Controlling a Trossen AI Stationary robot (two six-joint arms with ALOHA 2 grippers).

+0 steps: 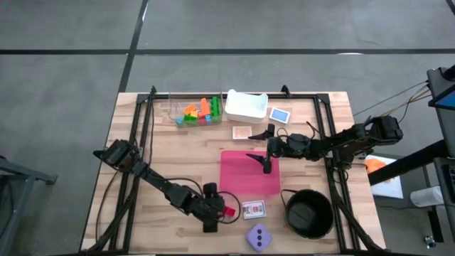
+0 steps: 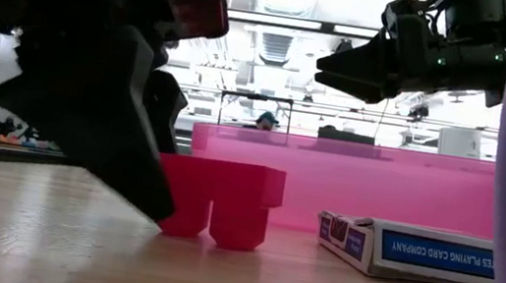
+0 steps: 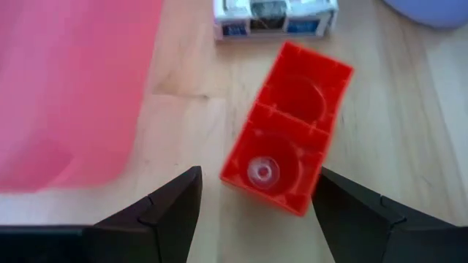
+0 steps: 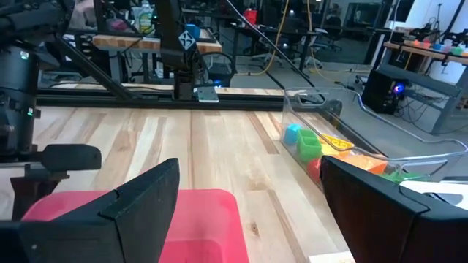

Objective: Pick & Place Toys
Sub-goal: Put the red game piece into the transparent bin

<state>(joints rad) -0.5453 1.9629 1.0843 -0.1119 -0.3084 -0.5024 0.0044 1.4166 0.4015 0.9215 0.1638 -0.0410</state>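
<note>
A red brick (image 3: 285,157) lies on the wood with its hollow underside up, beside the pink mat's near edge; it also shows in the high view (image 1: 229,211) and the low view (image 2: 220,201). My left gripper (image 3: 259,175) is open and low over the table, one finger on each side of the brick's near end, with a gap showing at one finger. My right gripper (image 1: 263,153) is open and empty above the pink mat (image 1: 249,174). More bricks (image 1: 199,110) lie in a clear box at the far side. The lilac die (image 1: 259,237) rests on the table near the front edge.
A playing-card box (image 1: 254,210) lies just right of the red brick. The black bowl (image 1: 309,213) stands at the near right. A white tray (image 1: 247,105), a blue card (image 1: 279,114) and another card (image 1: 242,132) lie at the far side.
</note>
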